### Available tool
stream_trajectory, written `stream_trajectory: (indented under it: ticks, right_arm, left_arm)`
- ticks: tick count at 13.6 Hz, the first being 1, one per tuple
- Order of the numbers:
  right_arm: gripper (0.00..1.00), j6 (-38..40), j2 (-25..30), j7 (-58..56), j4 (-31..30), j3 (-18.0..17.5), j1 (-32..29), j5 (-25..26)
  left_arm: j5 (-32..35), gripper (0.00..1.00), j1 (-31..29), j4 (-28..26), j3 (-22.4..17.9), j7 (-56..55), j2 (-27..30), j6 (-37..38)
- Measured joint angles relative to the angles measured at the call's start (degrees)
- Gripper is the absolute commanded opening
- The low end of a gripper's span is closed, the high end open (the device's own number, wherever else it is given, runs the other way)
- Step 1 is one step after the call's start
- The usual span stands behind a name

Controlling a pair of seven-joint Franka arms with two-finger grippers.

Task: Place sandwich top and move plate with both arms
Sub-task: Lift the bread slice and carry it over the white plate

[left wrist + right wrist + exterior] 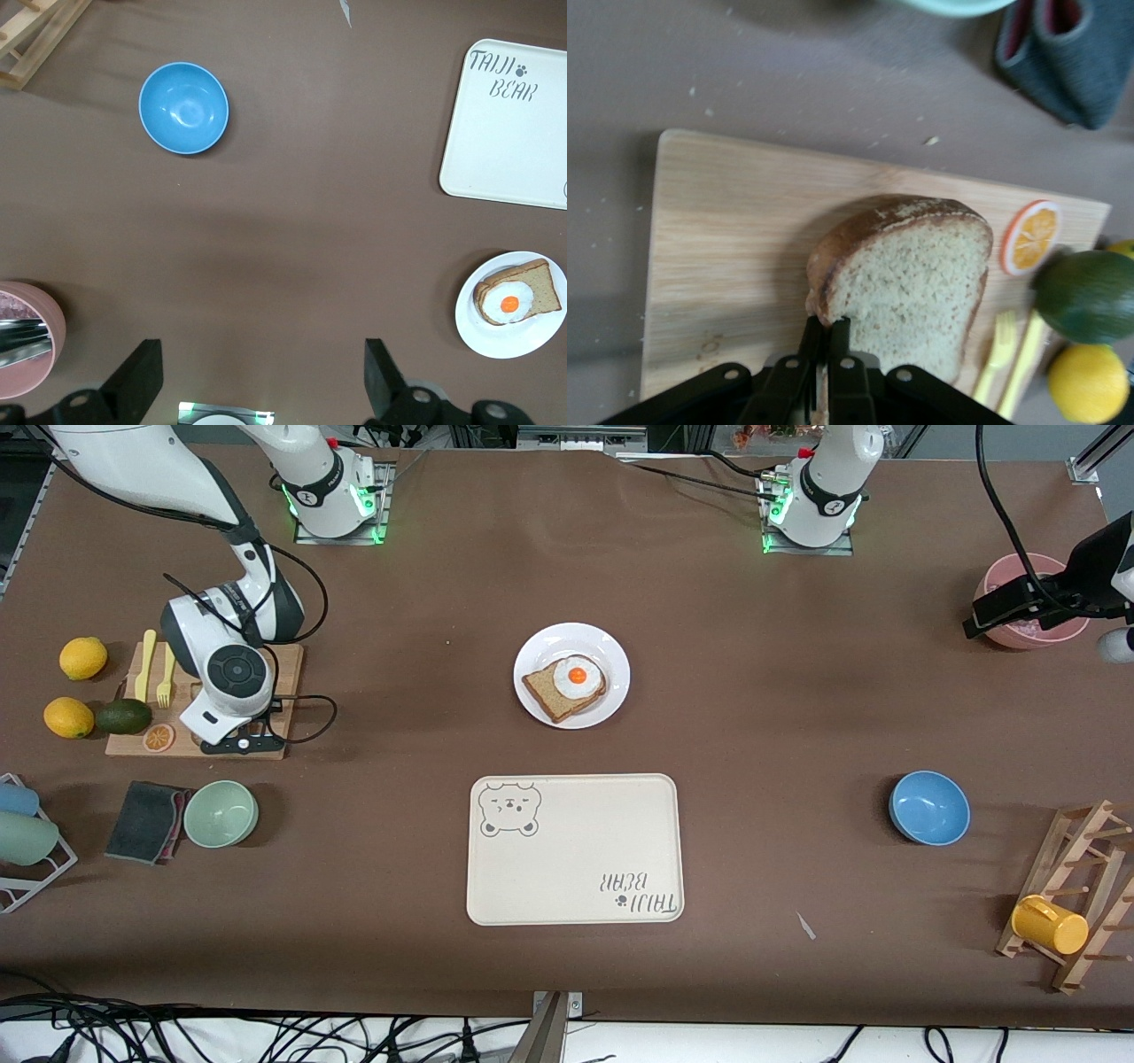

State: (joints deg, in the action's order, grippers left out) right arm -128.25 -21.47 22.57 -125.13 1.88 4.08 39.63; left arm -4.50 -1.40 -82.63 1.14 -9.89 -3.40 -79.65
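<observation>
Speckled light-brown sandwich top [908,288] sits on the wooden cutting board [735,239] at the right arm's end of the table, pinched at one edge by the right gripper [826,341], whose fingers are clamped together on it. An orange slice [1029,235], an avocado [1087,295] and yellow cutlery [1010,350] share the board. Mid-table, the white plate [609,655] carries toast with a fried egg [577,677]. Over the table's left-arm end, the left gripper [261,376] waits with fingers spread wide.

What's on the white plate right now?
On the plate lies a toast slice with a fried egg on it. The egg covers part of the toast. No sandwich top there yet.
</observation>
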Motion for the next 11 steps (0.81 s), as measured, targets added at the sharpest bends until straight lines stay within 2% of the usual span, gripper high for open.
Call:
stream_trajectory:
  ticks: [3, 5, 8, 11]
  right_arm:
    - [0.0, 9.19, -0.11, 0.15, 5.91, -1.68, 2.88, -0.86]
    - [0.0, 16.28, -0.69, 0.16, 11.15, -2.03, 6.37, -3.31]
    - [0.0, 26.01, -3.4, 0.18, 20.92, -2.19, 12.62, -10.36]
    - [0.0, 30.69, -8.77, 1.38, 30.42, -2.26, 17.78, -17.88]
  left_arm:
    - [0.0, 1.0, 0.0, 0.0, -0.01, 0.0, 0.0, 0.0]
    - [0.0, 1.0, 0.0, 0.0, 0.0, 0.0, 0.0, 0.0]
    - [0.0, 1.0, 0.0, 0.0, -0.01, 0.0, 0.0, 0.0]
    - [0.0, 1.0, 0.0, 0.0, -0.01, 0.0, 0.0, 0.0]
